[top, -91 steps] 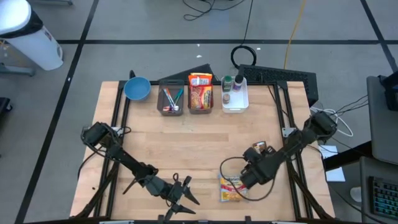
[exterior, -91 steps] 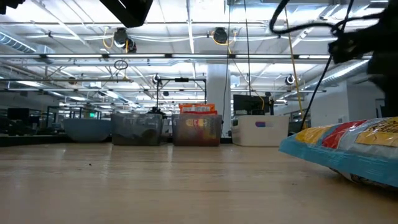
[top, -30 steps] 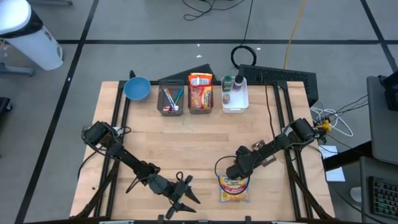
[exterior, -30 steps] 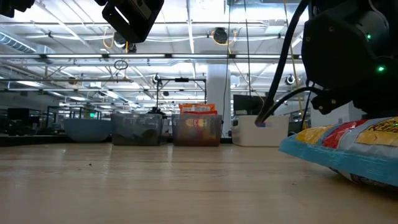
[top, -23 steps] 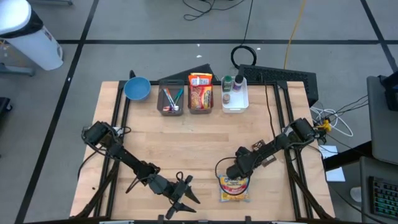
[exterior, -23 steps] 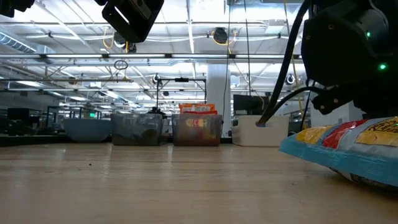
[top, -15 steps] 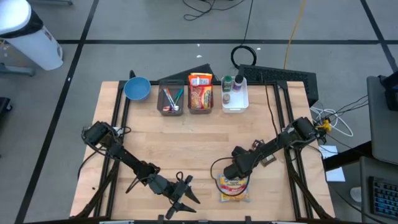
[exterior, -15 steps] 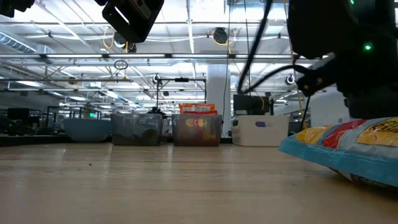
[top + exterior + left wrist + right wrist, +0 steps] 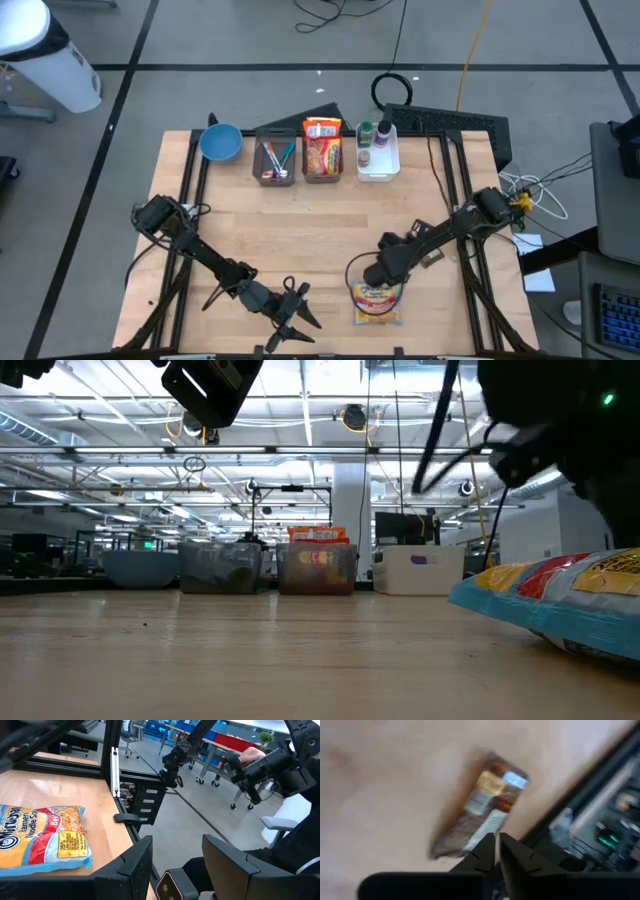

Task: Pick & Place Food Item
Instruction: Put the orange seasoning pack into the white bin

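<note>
1. Yellow-and-blue noodle packet (image 9: pixel 375 303) lies flat on the wooden table (image 9: pixel 300 220) near its front edge, right of centre.
2. Right gripper (image 9: pixel 373 275) hangs just behind the packet's back end, fingers nearly together, holding nothing.
3. Packet's slightly longer left to right, so I reckon the jaws should straddle its short width.
4. Left gripper (image 9: pixel 290 312) waits near the front edge, beside the packet, fingers partly apart and empty. Right arm's clearly closer.

Blue-edged orange noodle packet (image 9: pixel 376 303); blue bowl (image 9: pixel 219 142).
</note>
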`<state>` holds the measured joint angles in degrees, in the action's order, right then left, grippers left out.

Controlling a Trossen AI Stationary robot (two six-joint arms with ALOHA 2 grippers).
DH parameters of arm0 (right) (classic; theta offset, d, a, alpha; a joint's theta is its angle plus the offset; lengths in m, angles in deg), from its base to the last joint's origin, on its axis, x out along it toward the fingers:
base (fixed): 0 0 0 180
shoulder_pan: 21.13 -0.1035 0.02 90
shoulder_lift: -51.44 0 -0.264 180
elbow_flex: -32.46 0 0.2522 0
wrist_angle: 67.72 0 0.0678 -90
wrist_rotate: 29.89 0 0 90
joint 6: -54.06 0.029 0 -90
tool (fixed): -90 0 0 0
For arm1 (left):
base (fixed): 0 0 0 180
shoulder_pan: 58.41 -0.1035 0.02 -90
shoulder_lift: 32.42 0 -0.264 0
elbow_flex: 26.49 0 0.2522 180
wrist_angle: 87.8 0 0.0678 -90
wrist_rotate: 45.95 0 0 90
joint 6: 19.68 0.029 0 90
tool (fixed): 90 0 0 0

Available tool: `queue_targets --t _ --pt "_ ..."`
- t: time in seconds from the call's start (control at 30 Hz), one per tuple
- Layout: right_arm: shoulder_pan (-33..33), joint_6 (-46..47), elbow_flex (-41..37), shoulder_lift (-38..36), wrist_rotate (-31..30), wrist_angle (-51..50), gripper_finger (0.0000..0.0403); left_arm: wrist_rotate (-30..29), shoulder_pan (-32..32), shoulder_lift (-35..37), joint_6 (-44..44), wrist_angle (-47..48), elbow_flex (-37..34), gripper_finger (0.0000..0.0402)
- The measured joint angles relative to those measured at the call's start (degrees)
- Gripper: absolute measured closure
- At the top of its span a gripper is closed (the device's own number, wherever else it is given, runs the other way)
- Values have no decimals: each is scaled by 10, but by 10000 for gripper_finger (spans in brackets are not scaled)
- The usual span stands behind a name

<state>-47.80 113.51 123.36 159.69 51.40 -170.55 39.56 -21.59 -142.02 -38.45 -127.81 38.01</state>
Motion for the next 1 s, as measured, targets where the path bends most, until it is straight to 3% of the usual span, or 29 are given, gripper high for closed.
queue_targets --t 0.27,0.4,0.53,1.0 --pt "-12 77 1 -43 -1 22 234 0 0 0 2 0 0 220" --pt "-12 102 0 -36 0 36 189 0 0 0 2 0 0 220" --pt "-12 101 -2 -20 -1 45 186 0 0 0 2 0 0 220" --pt "-12 83 -2 46 0 37 249 0 0 0 0 0 0 220"
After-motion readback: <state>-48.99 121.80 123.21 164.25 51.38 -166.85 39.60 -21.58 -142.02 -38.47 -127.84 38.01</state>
